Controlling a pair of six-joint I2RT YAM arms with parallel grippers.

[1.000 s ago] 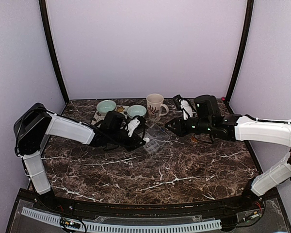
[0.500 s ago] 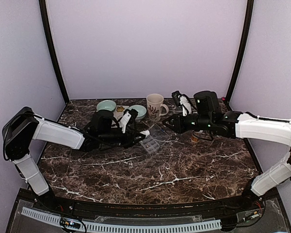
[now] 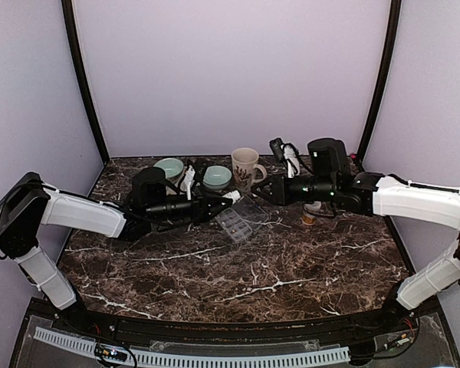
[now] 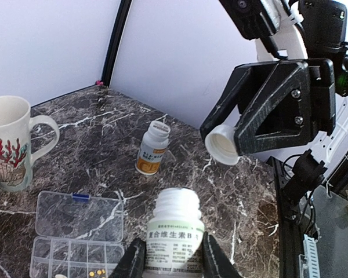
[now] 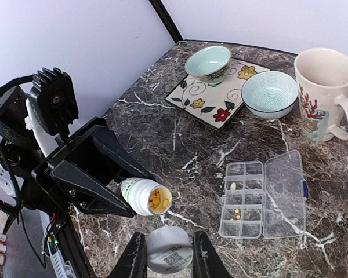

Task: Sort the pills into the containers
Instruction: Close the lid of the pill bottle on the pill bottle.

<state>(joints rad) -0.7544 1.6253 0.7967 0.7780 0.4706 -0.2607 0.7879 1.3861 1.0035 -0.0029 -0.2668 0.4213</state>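
- The left jaws are partly closed, their black fingers (image 4: 136, 262) clamped on either side of a white bottle (image 4: 173, 231). The bottle is a smooth plastic cylinder with a printed paper label and a bare threaded neck.
- The bottle is tipped towards the other arm, and small round yellow pills (image 5: 156, 200) show inside its open mouth.
- The right jaws are closed most of the way, their fingers (image 5: 137, 258) pinching a round white cap (image 5: 169, 248) by its sides.
- Cap and bottle mouth face each other close together but do not touch. Both are held above the worktop (image 3: 253, 276), a dark glossy marble slab with white veins.
- The organiser box (image 5: 252, 197) lies flat near the middle of the worktop, just beside the raised bottle. It is clear, thin-walled plastic, rectangular, and divided into small square cells.
- Its hinged lid (image 5: 285, 194) is folded flat on the side towards the mug.
- A few cells hold pills, one pale and two yellow; the other cells look bare.
- The near half of the worktop is open, while the far half is crowded.
- Behind the box stand a cream ceramic mug (image 5: 322, 92) with a red coral print and a ribbed pale green bowl (image 5: 269, 92).
- A second bowl (image 5: 207, 61) sits on a square flowered plate (image 5: 211, 103).
- An amber bottle (image 4: 152, 152) with a white cap stands upright near the right arm, well apart from the box.
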